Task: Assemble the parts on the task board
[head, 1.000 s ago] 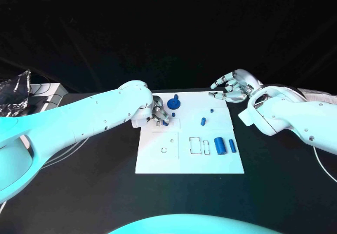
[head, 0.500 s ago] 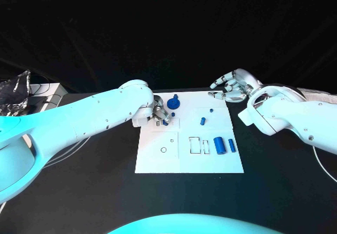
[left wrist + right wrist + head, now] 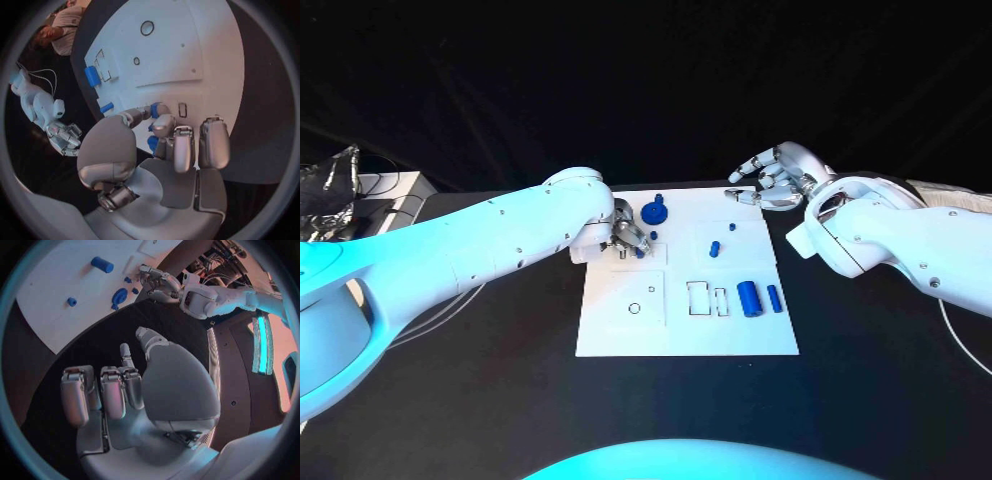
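Head view: task board (image 3: 687,330) mid-table; left hand (image 3: 626,238) at its far-left corner, fingers down on a small blue part (image 3: 640,250); right hand (image 3: 776,175) off the far-right corner, fingers loosely spread, holding nothing; 2 blue cylinders (image 3: 751,298) lie right.

Left wrist view: left hand (image 3: 169,150) pinches the small blue part (image 3: 153,143) between thumb and fingers.

Right wrist view: right hand (image 3: 119,390) over black table (image 3: 94,347), palm bare.

The desk (image 3: 473,400) is black and wide. Behind it hangs a dark black curtain (image 3: 646,80). At one far corner of the desk sit a white box (image 3: 390,190) and some crinkly silver stuff (image 3: 329,180).
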